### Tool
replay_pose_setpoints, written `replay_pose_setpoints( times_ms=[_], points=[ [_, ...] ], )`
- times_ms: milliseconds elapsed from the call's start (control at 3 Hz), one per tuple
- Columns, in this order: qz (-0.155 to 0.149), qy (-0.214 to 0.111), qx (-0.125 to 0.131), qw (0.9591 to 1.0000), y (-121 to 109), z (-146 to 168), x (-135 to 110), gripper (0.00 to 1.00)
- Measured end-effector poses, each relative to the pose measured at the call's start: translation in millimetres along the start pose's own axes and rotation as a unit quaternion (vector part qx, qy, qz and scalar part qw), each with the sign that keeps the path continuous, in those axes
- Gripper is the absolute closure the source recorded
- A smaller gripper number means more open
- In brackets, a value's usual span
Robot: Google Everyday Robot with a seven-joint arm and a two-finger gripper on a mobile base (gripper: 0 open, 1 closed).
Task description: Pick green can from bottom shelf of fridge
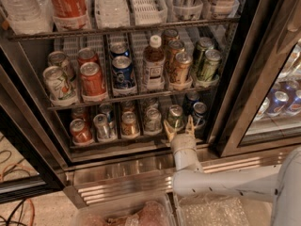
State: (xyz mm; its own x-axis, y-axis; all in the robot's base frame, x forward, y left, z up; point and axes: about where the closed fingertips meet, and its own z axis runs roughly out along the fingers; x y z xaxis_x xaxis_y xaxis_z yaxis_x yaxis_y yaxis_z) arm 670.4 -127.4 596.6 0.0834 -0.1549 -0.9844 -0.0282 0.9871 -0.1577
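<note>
If the gripper (179,127) goes in a little off line, 1 finger could hit the face of the green can (175,115) and push it back down its lane or tip it, rather than sliding past its side. I judge that the main risk, since the can stands tight among its neighbours. The right finger (190,125) has little room. It sits by the narrow gap between the green can and the dark blue can (199,112), and could catch the blue one or drag it out. Closing too low could pinch the steel lip of the bottom shelf (122,141) instead of the can.

The jaws stand wide apart and hold nothing. Their 2 fingers point up and inward at the near edge of the shelf, 1 on each side of the green can's lower front. Whether they touch it I cannot tell.

The green can stands at the front of its lane, with a silver can (152,118) just to its left. Below the shelf runs the ribbed steel base of the fridge (122,175), and the white arm (225,182) reaches in from the near right.
</note>
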Motion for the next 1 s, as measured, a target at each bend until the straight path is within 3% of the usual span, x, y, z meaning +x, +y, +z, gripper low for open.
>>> replay_pose_setpoints(
  times_ms=[667, 1000],
  points=[
    [0.016, 0.005, -0.027, 0.9995, 13, 23, 9, 0.31],
    [0.016, 0.005, -0.027, 0.9995, 13, 21, 8, 0.5]
  ],
)
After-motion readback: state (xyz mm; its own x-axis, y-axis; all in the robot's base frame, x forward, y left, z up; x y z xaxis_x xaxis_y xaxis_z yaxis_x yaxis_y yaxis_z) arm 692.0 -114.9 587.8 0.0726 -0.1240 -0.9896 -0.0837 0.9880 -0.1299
